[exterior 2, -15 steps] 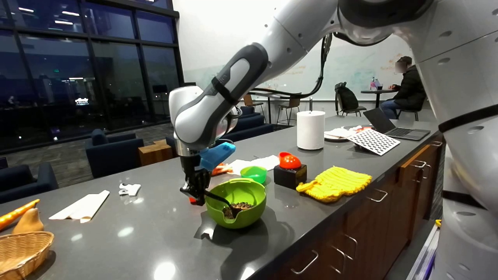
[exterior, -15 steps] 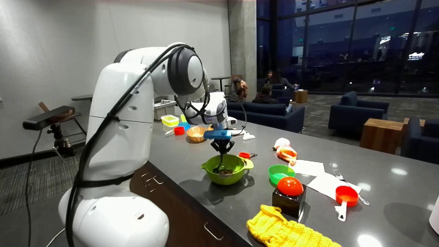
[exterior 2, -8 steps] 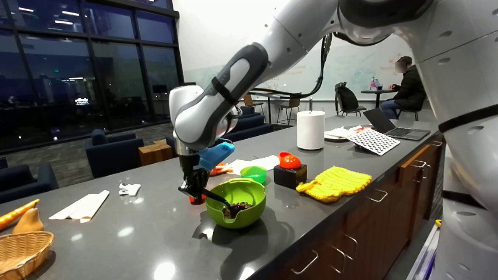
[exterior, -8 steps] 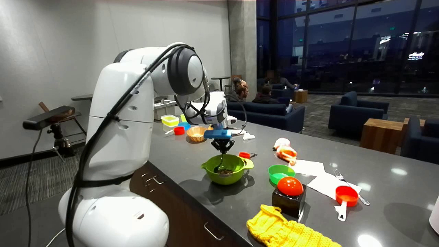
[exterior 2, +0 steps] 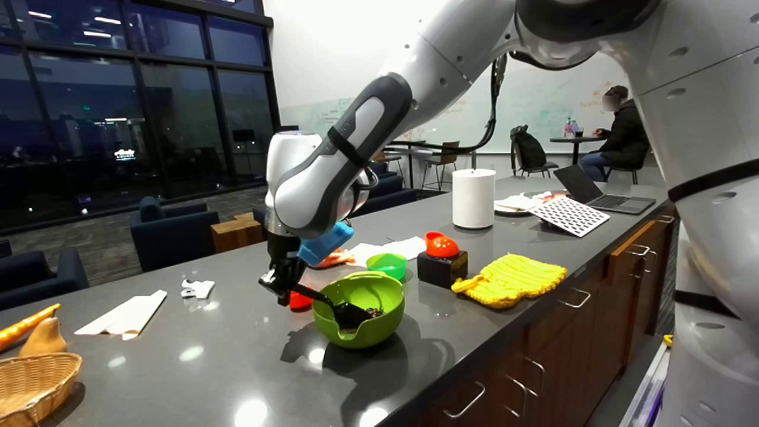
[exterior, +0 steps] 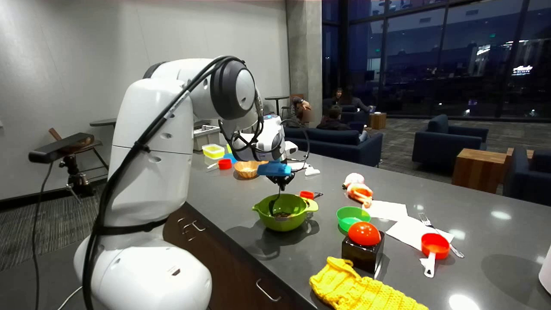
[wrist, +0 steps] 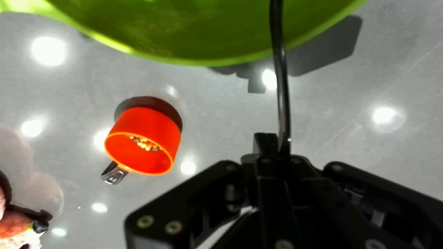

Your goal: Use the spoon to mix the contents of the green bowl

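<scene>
My gripper (wrist: 276,156) is clamped on the black spoon (wrist: 282,93), which slants down from me with its head inside the green bowl (exterior 2: 379,333), just beside and below my gripper. A red cup (wrist: 152,121) sits below me too.

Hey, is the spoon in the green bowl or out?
In: both exterior views show the head of the spoon inside the green bowl; the wrist view shows its handle passing over the rim to the gripper.
</scene>
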`<action>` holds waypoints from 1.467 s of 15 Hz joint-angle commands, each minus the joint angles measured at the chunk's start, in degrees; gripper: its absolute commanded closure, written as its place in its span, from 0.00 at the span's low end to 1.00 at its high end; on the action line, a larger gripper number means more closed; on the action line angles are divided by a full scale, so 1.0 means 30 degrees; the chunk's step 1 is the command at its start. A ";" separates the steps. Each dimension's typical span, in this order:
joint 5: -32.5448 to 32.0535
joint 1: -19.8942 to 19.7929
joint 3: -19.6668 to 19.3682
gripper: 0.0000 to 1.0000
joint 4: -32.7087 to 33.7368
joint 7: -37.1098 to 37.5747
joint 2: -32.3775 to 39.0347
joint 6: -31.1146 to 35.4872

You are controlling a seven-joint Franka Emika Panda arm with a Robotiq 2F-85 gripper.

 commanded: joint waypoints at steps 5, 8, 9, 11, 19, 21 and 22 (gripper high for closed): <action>-0.0103 -0.0237 -0.0277 1.00 -0.2755 -0.0053 -0.1225 0.4917; -0.0374 -0.0116 -0.0598 1.00 -0.3301 0.0056 -0.1623 0.5778; -0.0466 -0.0089 -0.0711 1.00 -0.3468 0.0100 -0.1809 0.5966; -0.0926 0.0065 -0.1073 1.00 -0.3817 0.0239 -0.2184 0.6332; -0.1797 -0.0574 -0.1618 1.00 -0.5871 -0.0403 -0.3362 0.9083; -0.1820 -0.0741 -0.1783 1.00 -0.6630 -0.0482 -0.3795 0.9606; -0.1915 -0.0727 -0.2007 1.00 -0.7036 -0.0444 -0.4026 0.9839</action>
